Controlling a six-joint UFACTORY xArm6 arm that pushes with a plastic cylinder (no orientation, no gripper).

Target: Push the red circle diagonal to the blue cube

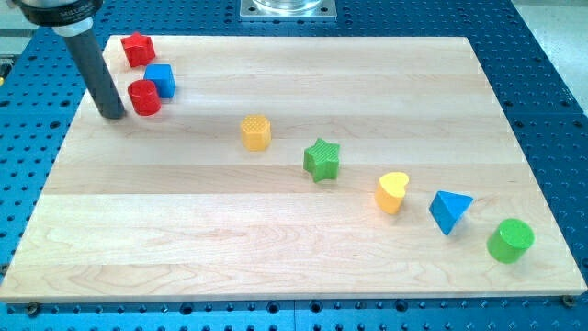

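Observation:
The red circle sits near the board's upper left corner, touching the lower left of the blue cube. A red star-like block lies just above and left of the cube. My tip rests on the board just left of the red circle, a small gap apart or barely touching it. The dark rod rises from the tip toward the view's top left.
A yellow hexagon-like block, a green star, a yellow heart, a blue triangle and a green circle run in a diagonal line toward the lower right. The wooden board lies on a blue perforated table.

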